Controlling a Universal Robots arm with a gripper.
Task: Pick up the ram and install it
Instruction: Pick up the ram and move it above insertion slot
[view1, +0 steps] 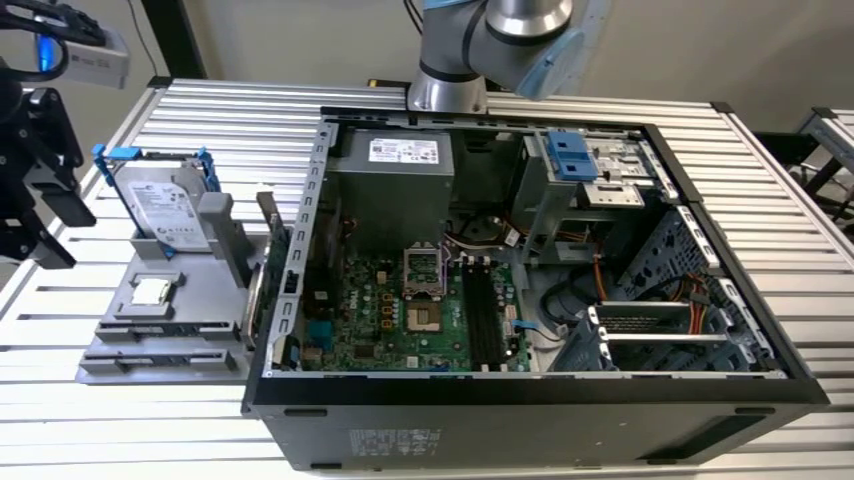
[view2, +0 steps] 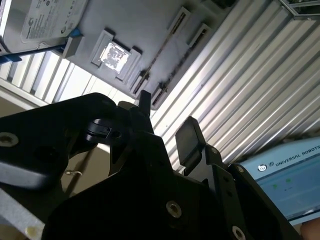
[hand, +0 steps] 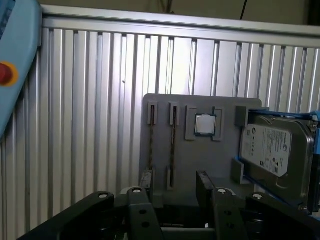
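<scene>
Two ram sticks stand on edge in the slots of a grey parts holder (hand: 210, 165). They appear as thin dark strips, one (hand: 172, 145) beside the other (hand: 150, 145), and again in the second wrist view (view2: 160, 55). My gripper (hand: 172, 197) hovers over the holder's near end, open, with one finger (hand: 138, 205) on each side of the strips and nothing between them. In the exterior view the black gripper (view1: 51, 225) hangs at the exterior view's left, above and beside the holder (view1: 160, 335). The open computer case (view1: 534, 400) shows its long black memory slots (view1: 483, 315) on the motherboard.
On the holder, a silver hard drive in a blue frame (hand: 267, 150) leans next to a small square processor chip (hand: 204, 124). A teach pendant (hand: 10, 75) is held up at the edge of the ribbed aluminium table (hand: 90, 100). The arm's base (view1: 447, 90) stands behind the case.
</scene>
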